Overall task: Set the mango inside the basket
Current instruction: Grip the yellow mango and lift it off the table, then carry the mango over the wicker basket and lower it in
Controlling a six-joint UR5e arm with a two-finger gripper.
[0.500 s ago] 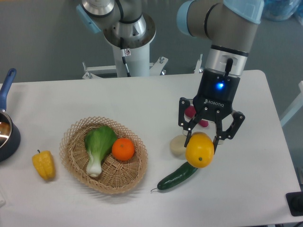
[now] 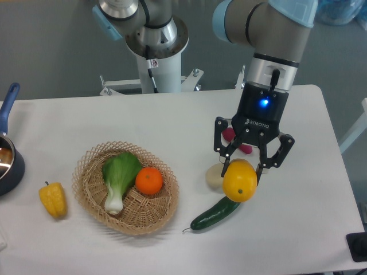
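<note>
Camera: mango (image 2: 239,182) btwn pincer (image 2: 245,164) fingers.

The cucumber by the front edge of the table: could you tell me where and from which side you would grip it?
Grip the cucumber at mid-length, coming from above, fingers across its narrow width. It lies flat and diagonal, so turn the gripper square to its axis; its upper end lies under the mango.
</note>
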